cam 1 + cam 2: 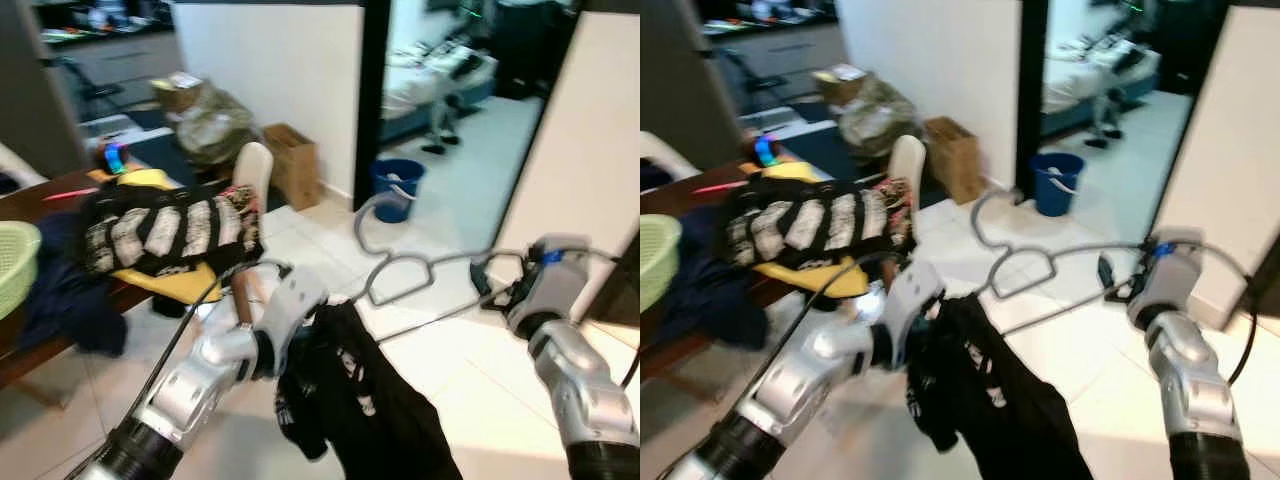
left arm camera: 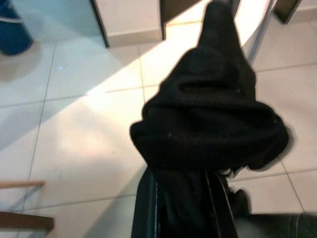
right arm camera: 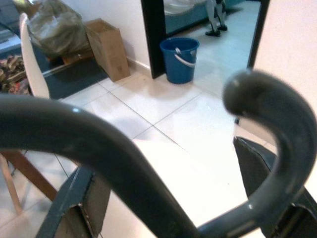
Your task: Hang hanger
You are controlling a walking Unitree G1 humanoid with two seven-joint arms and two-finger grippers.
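So I've got the grey wire hanger (image 1: pixel 420 270) held out in front of the robot over the white tiled floor (image 1: pixel 470 380), hook end pointing up toward the doorway. The right gripper (image 1: pixel 497 290) is clamped on the hanger's right end, and from the right wrist cam the fingers (image 3: pixel 74 208) sit either side of the bar. The left gripper (image 1: pixel 318 318) is pinched onto a black garment (image 1: pixel 365 405) that droops off the hanger's left side (the head views are pretty blurry, so I think it's a printed tee). Further back there's a blue bucket (image 1: pixel 397 188), a cardboard box (image 1: pixel 293 160), and a table (image 1: pixel 40 350) piled with clothes.
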